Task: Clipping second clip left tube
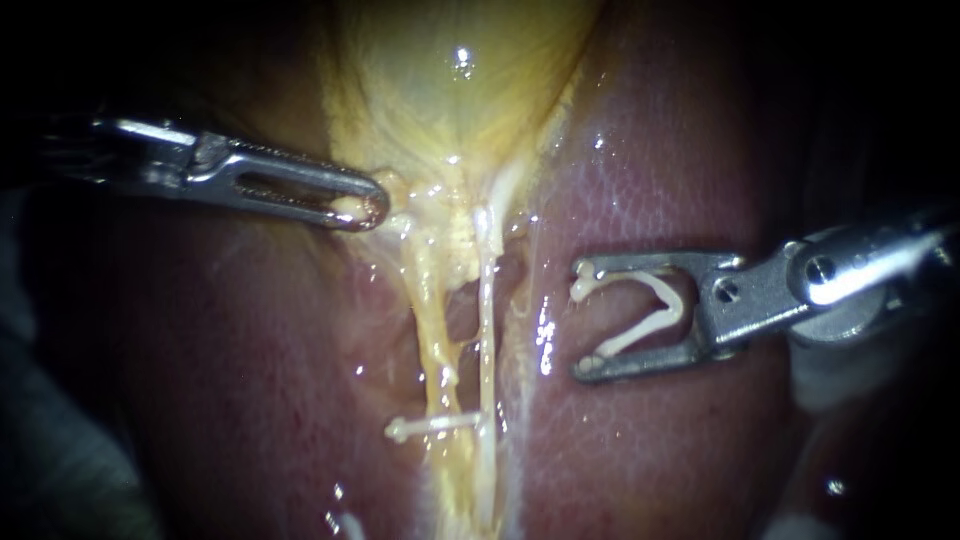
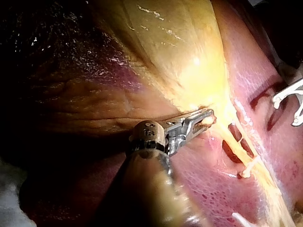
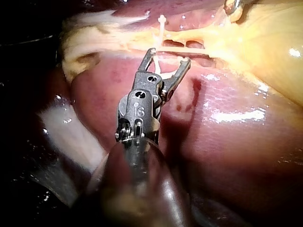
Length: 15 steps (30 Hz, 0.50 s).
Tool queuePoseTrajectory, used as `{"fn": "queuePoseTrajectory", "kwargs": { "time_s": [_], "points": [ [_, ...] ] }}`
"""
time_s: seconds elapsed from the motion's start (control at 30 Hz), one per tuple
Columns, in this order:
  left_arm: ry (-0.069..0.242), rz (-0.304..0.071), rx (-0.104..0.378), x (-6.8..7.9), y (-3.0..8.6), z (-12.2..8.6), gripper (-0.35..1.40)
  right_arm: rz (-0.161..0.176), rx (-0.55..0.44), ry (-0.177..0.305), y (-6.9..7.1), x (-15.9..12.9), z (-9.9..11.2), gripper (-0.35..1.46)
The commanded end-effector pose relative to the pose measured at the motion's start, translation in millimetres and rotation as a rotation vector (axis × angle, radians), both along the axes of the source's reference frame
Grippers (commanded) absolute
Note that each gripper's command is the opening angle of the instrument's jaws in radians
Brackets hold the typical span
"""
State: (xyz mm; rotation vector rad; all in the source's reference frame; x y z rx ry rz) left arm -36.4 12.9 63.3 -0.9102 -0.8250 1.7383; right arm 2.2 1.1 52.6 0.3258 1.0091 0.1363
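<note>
Right instrument's [image 1: 581, 320] end effector is spread wide, holding its clip [image 1: 650, 312], off beside the right tube. Left instrument's [image 1: 368, 208] end effector is pinching the gallbladder [image 1: 460, 80].

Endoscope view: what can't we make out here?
Left instrument: shaft fades into darkness, endoscope view.
Right instrument: shaft cut by the endoscope view's edge.
Clip on the left tube: tip near the other tube too small to judge, endoscope view.
Loaded clip: left wrist view's edge cuts off its instrument.

Yellow gallbladder [image 1: 460, 80], dark-red liver [image 1: 650, 200], white clip [image 1: 640, 332].
</note>
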Motion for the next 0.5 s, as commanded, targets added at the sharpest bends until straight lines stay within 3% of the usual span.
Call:
{"fn": "queuePoseTrajectory", "kwargs": {
  "time_s": [0.03,0.17,0.33,0.5],
  "points": [
    [-0.002,0.002,0.002,0.3,0.2,-0.4,-0.35,0.0,0.0,0.001,0.0,0.0,0.0,0.5],
    [0.0,-0.006,0.003,2.0,1.1,-2.2,-0.35,0.0,0.0,0.0,0.0,0.0,0.0,0.5],
    [0.005,-0.049,0.001,5.0,3.1,-6.2,-0.35,0.0,0.0,0.0,0.0,0.1,0.0,0.5],
    [0.008,-0.064,-0.009,6.0,3.5,-7.6,-0.35,0.001,0.0,0.0,-0.2,0.3,-0.2,0.5]
  ]
}}
